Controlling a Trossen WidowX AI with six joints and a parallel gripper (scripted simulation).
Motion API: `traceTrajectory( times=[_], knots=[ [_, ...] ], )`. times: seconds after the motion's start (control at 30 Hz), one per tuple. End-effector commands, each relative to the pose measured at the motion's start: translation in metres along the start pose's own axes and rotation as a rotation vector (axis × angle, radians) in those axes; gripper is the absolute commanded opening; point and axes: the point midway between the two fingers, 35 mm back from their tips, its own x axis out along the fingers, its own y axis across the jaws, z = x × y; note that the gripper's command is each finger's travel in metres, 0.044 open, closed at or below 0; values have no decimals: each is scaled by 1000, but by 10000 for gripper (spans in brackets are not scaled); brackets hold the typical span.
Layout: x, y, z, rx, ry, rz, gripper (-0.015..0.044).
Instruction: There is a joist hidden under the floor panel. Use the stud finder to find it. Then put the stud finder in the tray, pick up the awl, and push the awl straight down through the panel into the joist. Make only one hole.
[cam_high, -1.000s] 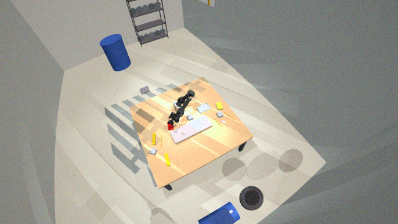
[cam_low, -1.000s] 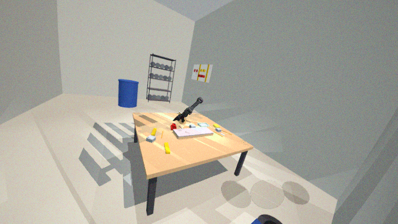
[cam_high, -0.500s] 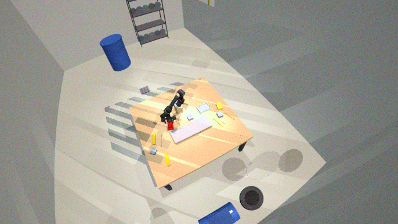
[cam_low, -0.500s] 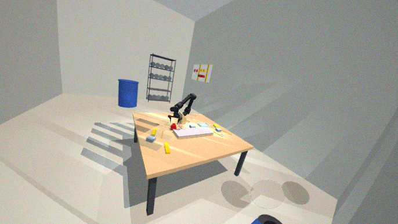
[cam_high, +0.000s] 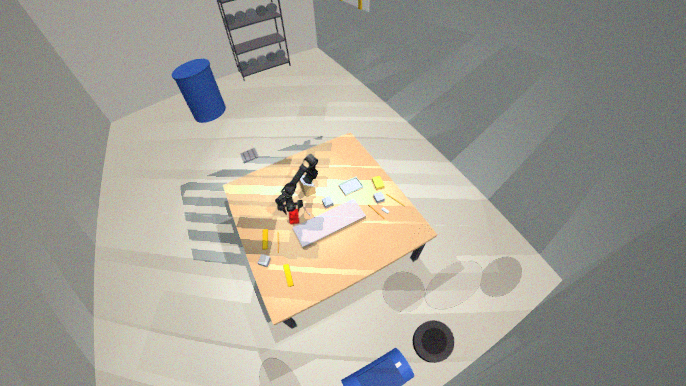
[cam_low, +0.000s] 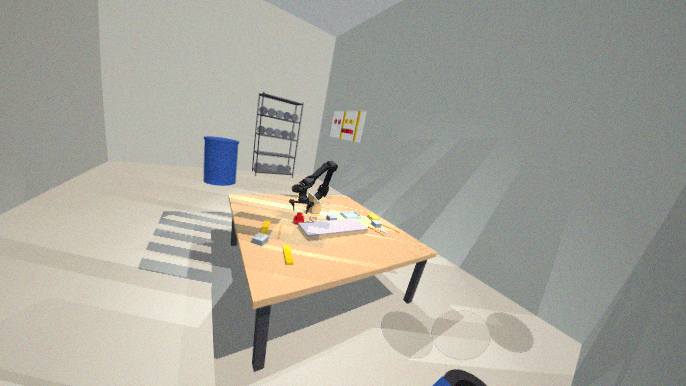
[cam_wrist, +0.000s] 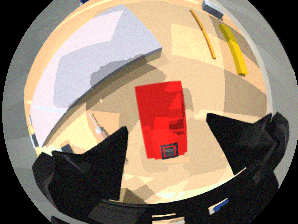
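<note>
The red stud finder (cam_high: 294, 216) (cam_low: 299, 218) (cam_wrist: 161, 119) lies flat on the wooden table, just off the left end of the pale floor panel (cam_high: 332, 224) (cam_low: 335, 227) (cam_wrist: 103, 51). My gripper (cam_high: 291, 205) (cam_low: 298, 205) (cam_wrist: 169, 123) is open and hangs above the stud finder, with one finger on each side of it in the wrist view and nothing between them. A thin pale tool (cam_wrist: 99, 124), possibly the awl, lies between the stud finder and the panel. The light blue tray (cam_high: 350, 186) (cam_low: 350, 215) sits behind the panel.
Yellow blocks (cam_high: 265, 239) (cam_high: 288, 275) (cam_high: 378, 182), small grey blocks (cam_high: 263, 260) (cam_high: 327, 201) (cam_high: 379, 197) and thin yellow sticks (cam_high: 376, 211) lie around the table. A blue barrel (cam_high: 199, 90) and a shelf rack (cam_high: 255, 37) stand on the floor beyond.
</note>
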Motion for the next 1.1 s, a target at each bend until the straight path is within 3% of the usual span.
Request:
traceTrajectory(
  times=[0.0, 0.83, 0.93, 1.07],
  knots=[
    [6, 1, -1, 5, -2, 5, 440],
    [43, 2, -13, 5, -1, 7, 440],
    [43, 2, -13, 5, -1, 7, 361],
    [43, 2, -13, 5, -1, 7, 335]
  ],
)
